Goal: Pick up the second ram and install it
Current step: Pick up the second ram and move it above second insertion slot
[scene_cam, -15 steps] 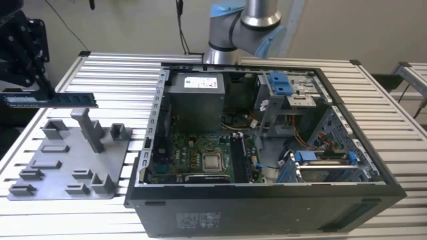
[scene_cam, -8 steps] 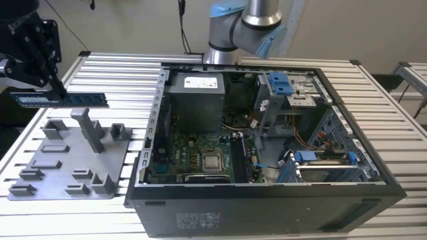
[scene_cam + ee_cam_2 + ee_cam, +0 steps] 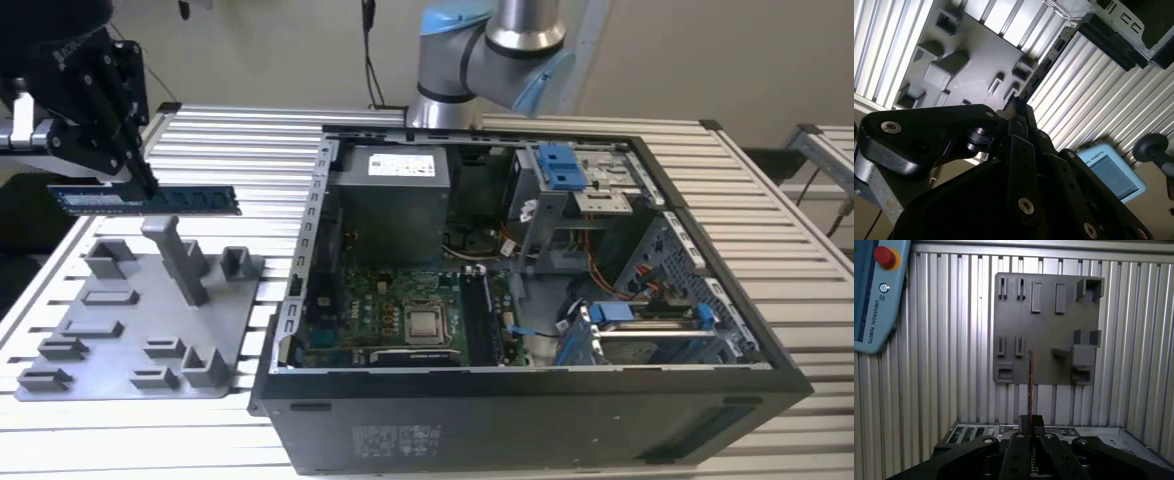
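Claw point(image 3: 142, 186) fingers are recorded as pinched on the memory stick point(image 3: 160, 200), gripped at about the middle of its length on the upper edge. In the first wrist view the fingers are seen pressed flat against the two faces of the board, which runs away from the claw point(image 3: 1030, 421) edge-on.

The memory stick is carried level, long edge horizontal, label face towards the exterior view. It hangs in the air above the grey tray point(image 3: 120, 325) and touches nothing else. It sits above the tray's upright post point(image 3: 180, 262), apart from it. In the first wrist view the stick point(image 3: 1030, 385) is lined up over the tray point(image 3: 1044, 330) and its holders.

The tray lies on the slatted metal surface point(image 3: 247, 130), on the exterior view's left. A control tablet point(image 3: 874, 295) rests on the same surface beyond the tray.

The open computer case point(image 3: 534, 375) stands on the exterior view's right, well apart from the stick. Its main board point(image 3: 400, 300) lies exposed, with long dark slots point(image 3: 478, 322) beside the processor socket. Whether a slot is already filled cannot be told.

The pick-up is judged complete and the carry to the case is judged to be the step in hand; installation is not yet done. It is judged that the transfer calls for clearing the case wall, then for the stick to be brought parallel to a free slot, contact edge down, and pressed in squarely.
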{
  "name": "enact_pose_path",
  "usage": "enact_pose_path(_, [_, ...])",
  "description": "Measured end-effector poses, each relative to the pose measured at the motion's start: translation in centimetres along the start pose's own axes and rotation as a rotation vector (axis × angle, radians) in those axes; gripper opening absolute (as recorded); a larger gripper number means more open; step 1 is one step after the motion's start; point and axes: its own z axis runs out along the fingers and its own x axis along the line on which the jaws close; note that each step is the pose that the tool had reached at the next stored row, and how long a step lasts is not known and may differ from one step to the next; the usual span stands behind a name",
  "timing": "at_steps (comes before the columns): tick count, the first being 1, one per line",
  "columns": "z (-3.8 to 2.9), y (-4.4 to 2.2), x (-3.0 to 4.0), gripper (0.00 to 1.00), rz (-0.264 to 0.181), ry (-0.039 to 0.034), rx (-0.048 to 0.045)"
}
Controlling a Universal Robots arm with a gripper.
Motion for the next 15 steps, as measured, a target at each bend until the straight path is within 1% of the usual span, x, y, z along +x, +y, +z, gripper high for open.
enact_pose_path(15, [0.08, -3.63, 0.05, 0.14, 0.0, 0.0, -0.0001])
